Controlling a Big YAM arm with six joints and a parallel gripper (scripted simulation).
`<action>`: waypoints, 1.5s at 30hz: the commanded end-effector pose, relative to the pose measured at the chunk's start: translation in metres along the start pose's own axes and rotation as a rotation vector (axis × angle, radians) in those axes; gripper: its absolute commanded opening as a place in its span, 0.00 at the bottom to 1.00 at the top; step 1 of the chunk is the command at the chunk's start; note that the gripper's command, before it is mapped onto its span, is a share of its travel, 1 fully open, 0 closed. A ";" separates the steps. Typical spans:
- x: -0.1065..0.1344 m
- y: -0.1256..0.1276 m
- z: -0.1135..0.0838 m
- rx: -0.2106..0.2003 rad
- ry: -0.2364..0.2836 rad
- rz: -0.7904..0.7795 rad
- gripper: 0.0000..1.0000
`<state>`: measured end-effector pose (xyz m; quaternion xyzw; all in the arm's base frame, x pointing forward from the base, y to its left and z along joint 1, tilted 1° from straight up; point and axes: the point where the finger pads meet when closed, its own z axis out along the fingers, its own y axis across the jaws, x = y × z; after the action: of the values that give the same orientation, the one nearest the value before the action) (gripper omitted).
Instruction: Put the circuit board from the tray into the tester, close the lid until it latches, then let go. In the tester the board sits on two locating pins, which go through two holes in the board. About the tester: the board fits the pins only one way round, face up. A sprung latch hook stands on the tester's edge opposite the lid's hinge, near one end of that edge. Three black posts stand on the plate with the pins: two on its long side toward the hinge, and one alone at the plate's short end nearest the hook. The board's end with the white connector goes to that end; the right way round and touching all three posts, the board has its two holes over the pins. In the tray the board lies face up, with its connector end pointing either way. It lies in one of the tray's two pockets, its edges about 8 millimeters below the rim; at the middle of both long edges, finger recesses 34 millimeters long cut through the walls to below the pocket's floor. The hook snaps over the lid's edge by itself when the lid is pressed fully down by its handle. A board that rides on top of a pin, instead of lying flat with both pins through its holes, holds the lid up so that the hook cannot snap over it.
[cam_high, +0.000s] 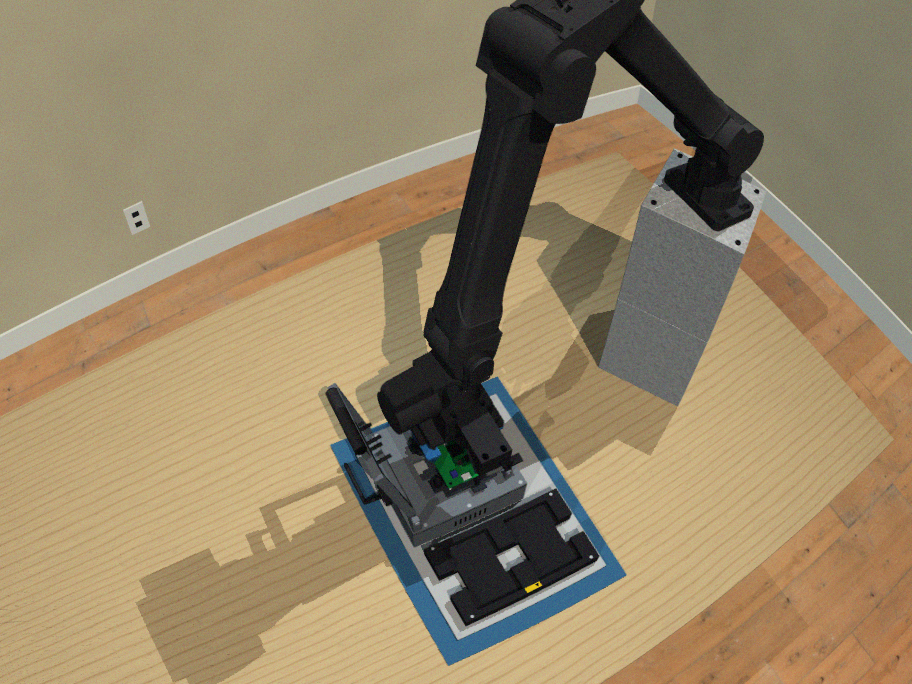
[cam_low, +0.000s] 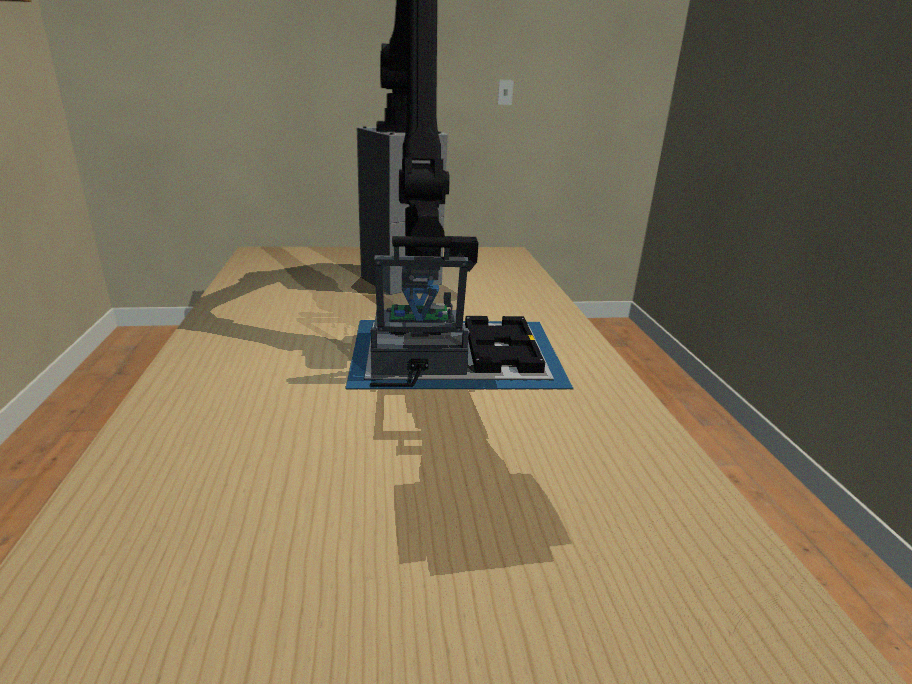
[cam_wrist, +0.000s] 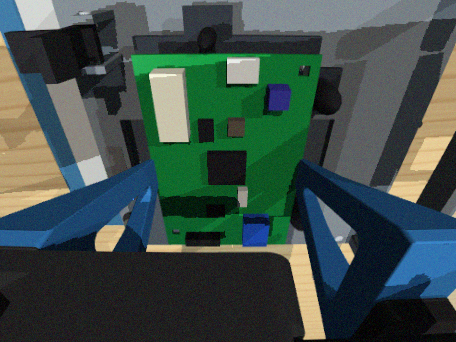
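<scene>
On the pale wooden table (cam_high: 243, 353) (cam_low: 368, 625), nearest in the exterior view, falls the arm's broad shadow. Beyond it, a thin black cable (cam_low: 414, 374) comes out of the dark grey box-shaped tester (cam_high: 471, 508) (cam_low: 390, 360), which stands on a blue-bordered mat (cam_high: 460, 651) (cam_low: 558, 379). The tester's grey framed lid (cam_high: 397, 482) (cam_low: 379, 294) stands raised on the near side, its black bar handle (cam_high: 342, 415) (cam_low: 419, 240) at the top. Just beside the tester, on the right in that view, lies the black two-pocket tray (cam_high: 478, 589) (cam_low: 478, 353) with a small yellow label (cam_high: 533, 586) (cam_low: 531, 337). Behind the lid, the gripper with blue openwork fingers (cam_high: 453, 457) (cam_low: 418, 315) is closed partway on the long edges of the green rectangular circuit board (cam_high: 445, 465) (cam_low: 397, 312) (cam_wrist: 270, 175). The board is face up over the tester's plate, its cream and white connector end toward the lone black post (cam_wrist: 207, 40); whether both pins are through its holes, I cannot tell. The black latch hook (cam_low: 447, 298) (cam_wrist: 62, 55) stands apart from the board. Farther back, the black jointed arm (cam_high: 489, 213) (cam_low: 423, 88) rises before its grey speckled pedestal (cam_high: 663, 294) (cam_low: 373, 198), with the beige wall (cam_high: 221, 95) (cam_low: 243, 147) behind.
</scene>
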<state>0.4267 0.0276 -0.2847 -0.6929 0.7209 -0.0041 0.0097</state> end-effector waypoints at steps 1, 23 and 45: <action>-0.005 -0.003 0.005 0.006 -0.006 -0.003 0.72; -0.005 0.000 0.006 0.005 -0.006 -0.003 0.72; -0.004 0.004 0.006 0.000 -0.005 -0.003 0.72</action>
<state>0.4267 0.0276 -0.2847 -0.6929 0.7209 -0.0041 0.0097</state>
